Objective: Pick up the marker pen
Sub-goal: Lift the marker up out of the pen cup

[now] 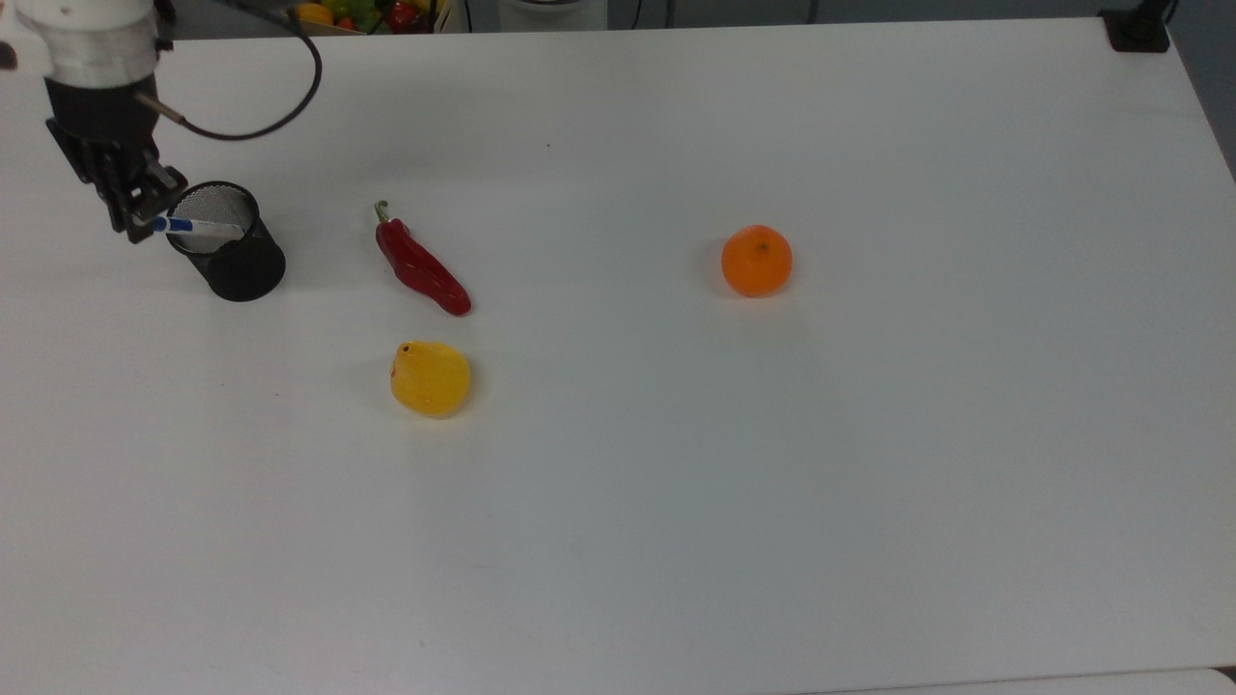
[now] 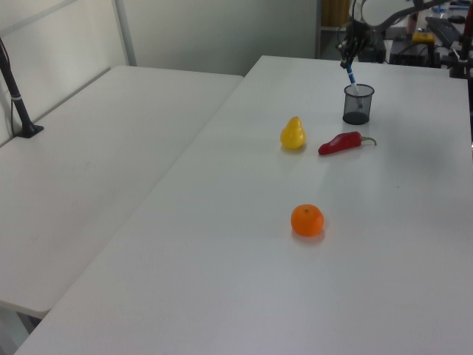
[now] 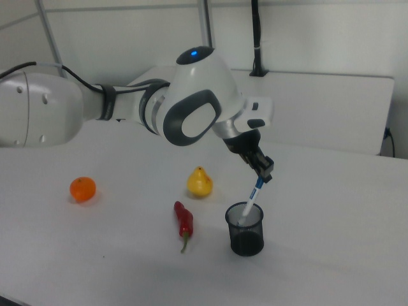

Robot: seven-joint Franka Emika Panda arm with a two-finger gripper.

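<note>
My gripper (image 1: 140, 220) (image 3: 264, 175) (image 2: 346, 61) is shut on the blue-capped top of the marker pen (image 1: 198, 227) (image 3: 253, 194) (image 2: 350, 77). The pen is slim, white with blue bands, and leans up out of a black mesh cup (image 1: 227, 246) (image 3: 245, 230) (image 2: 357, 104). Its lower end is still inside the cup's rim. The cup stands upright on the white table (image 1: 676, 434) near the top view's left edge.
A red chili pepper (image 1: 420, 263) (image 3: 184, 223) lies to the top view's right of the cup. A yellow pear (image 1: 430, 378) (image 3: 199, 182) sits below it, and an orange (image 1: 756, 260) (image 3: 83, 189) is farther right. A black cable (image 1: 261, 121) loops behind the gripper.
</note>
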